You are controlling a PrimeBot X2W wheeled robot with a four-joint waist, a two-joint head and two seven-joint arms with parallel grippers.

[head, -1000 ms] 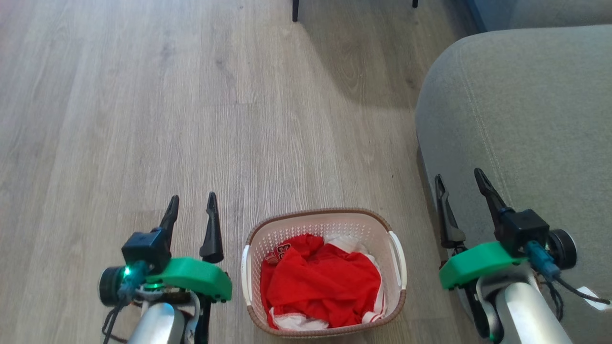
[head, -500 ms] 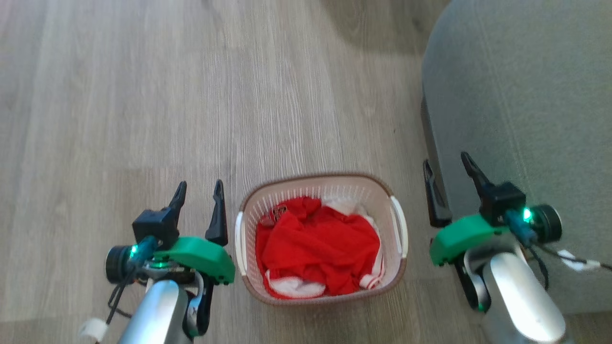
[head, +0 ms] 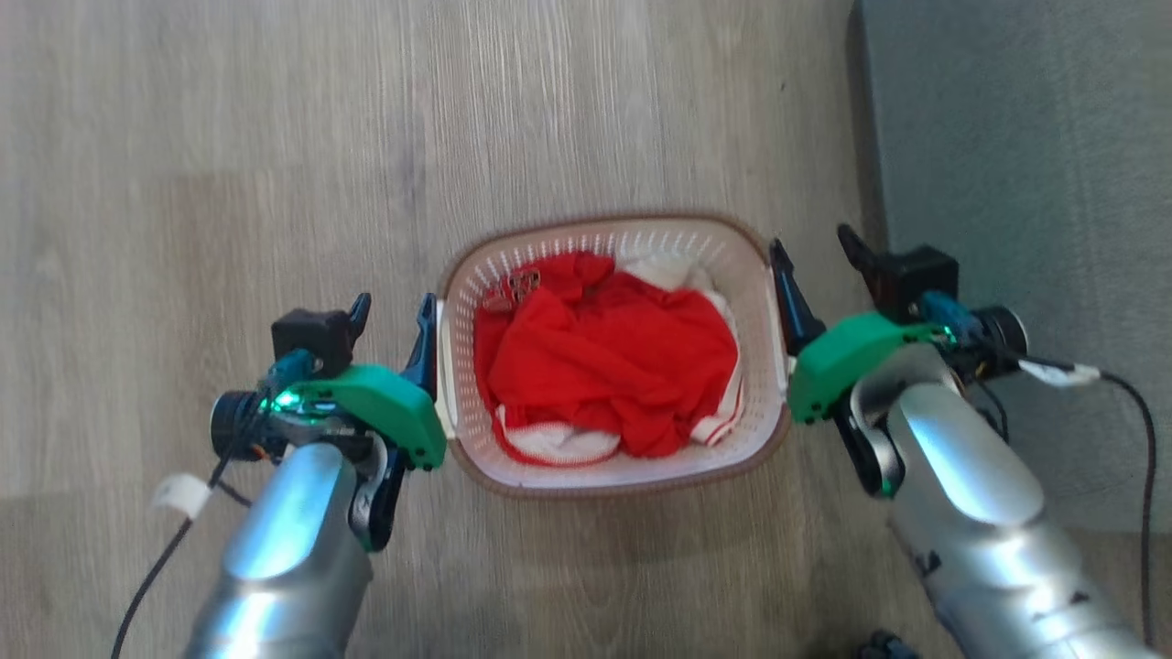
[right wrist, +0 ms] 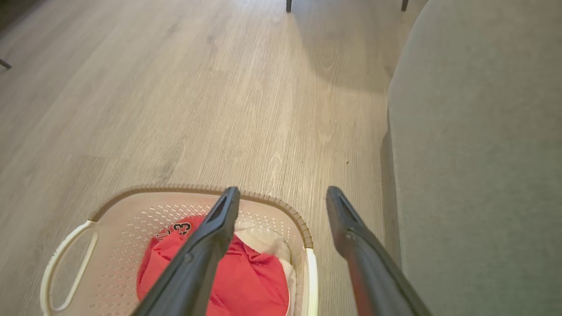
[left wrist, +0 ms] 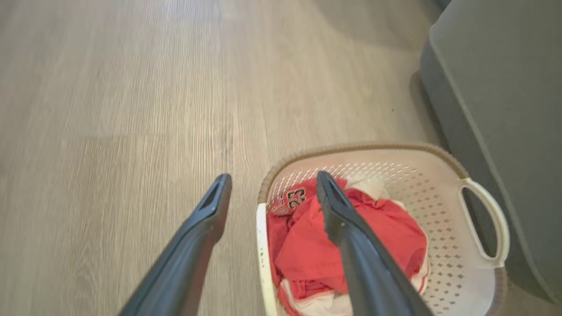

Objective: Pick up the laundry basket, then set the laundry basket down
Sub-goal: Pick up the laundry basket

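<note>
We saw the white perforated laundry basket [head: 549, 252], brown-rimmed, holding red clothing [head: 604, 366]; left claw [head: 394, 307] and right claw [head: 812, 243] gaped empty.

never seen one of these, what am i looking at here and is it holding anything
It is a wheeled robot with two arms, seen through its own cameras. The head view looks down from its head: the left tool and right tool, each with two dark fingers, flank a laundry basket standing on the wood floor, beside grey upholstered furniture. Red-and-white clothing lies inside. The other two pictures come from cameras on each wrist, looking along that tool's fingers; there one finger sits over the basket's inside and the other outside its wall. Both tools are open; nothing is held.
</note>
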